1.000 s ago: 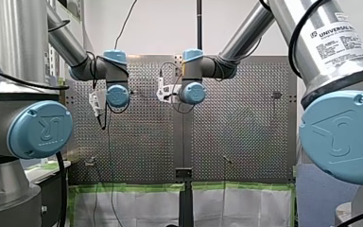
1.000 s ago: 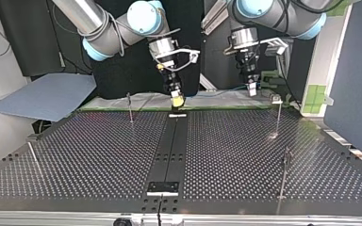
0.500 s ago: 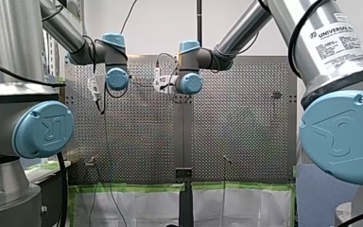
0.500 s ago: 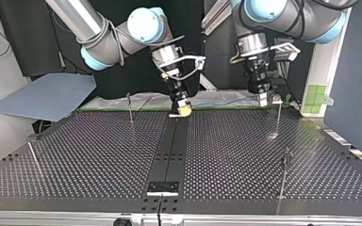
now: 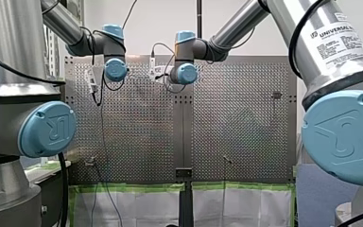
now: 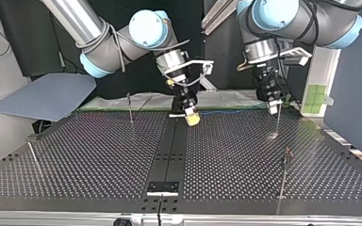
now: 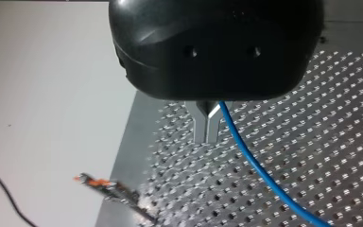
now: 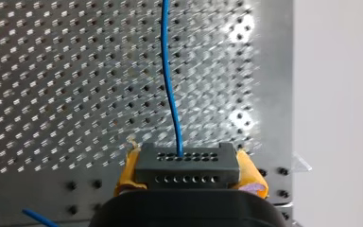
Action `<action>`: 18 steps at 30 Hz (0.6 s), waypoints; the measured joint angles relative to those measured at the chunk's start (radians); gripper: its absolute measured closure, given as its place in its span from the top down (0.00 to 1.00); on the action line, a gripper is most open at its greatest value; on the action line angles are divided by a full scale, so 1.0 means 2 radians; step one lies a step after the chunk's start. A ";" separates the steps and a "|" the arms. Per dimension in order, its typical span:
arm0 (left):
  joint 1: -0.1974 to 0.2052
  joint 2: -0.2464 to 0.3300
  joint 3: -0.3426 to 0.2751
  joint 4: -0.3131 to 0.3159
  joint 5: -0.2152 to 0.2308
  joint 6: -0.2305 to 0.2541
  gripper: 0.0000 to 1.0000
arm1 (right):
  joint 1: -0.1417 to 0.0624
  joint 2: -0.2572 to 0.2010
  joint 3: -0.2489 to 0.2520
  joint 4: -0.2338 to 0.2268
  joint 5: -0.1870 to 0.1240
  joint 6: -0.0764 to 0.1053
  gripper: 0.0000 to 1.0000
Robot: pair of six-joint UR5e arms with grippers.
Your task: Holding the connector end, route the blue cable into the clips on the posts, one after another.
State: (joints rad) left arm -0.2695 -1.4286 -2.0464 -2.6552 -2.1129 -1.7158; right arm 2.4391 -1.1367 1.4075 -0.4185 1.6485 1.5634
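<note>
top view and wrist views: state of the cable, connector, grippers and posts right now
right gripper: shut on the connector
left gripper: shut on the blue cable
connector: clamped, cable leaving it
blue cable: runs between the two grippers
post beside the left gripper: upright, clip hidden
top view's far left post: upright, no cable
near left post: upright, no cable
near right post: upright, no cable

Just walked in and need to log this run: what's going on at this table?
Two robot arms are handling a blue cable over the perforated table. My right gripper, with yellow pads, holds the dark connector at the cable's end. My left gripper has its metal fingers shut on the cable further along, just above a thin post at the top view's right. No clip visibly holds the cable yet.
</note>
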 joint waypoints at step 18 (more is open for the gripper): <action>0.047 0.011 0.045 -0.030 0.017 0.001 0.00 | 0.008 0.003 -0.052 0.021 -0.013 0.012 0.00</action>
State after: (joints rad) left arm -0.1755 -1.4062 -1.9557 -2.7157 -2.0796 -1.7146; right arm 2.4549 -1.1306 1.3032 -0.3757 1.6223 1.5881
